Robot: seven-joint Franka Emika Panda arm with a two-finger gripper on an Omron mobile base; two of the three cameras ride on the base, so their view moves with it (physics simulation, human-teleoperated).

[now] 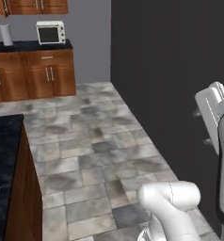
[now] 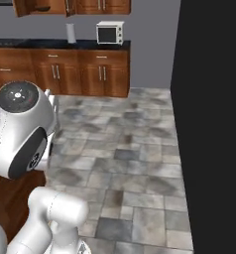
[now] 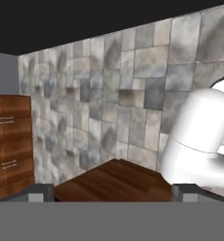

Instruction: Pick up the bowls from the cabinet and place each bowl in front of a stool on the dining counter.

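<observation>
- The step in hand looks like the drive to the far wall. The base sits well apart from it on the tiled floor (image 1: 95,141), so it should cross the open tiles, keeping off the dark wall (image 1: 170,70) on the right.
- The dining counter (image 1: 3,155) lies near on the left, with a black white-veined top over reddish-brown wood sides. The visible part carries no bowl, so I judge the task barely begun. The base should pass beside its corner without clipping it.
- The cabinet (image 2: 45,6) hangs at the far left above the wall counter (image 2: 50,44), left of the white microwave (image 2: 110,32). It is reddish-brown wood with a silver bar handle, and it seems to stand open.
- A dark curved shape inside may be one of the bowls (image 2: 39,8); it is too small to be sure.
- The gripper (image 3: 113,192) has its tips spread wide with nothing between them. It is best left so, and raised to shelf height only once close.
</observation>
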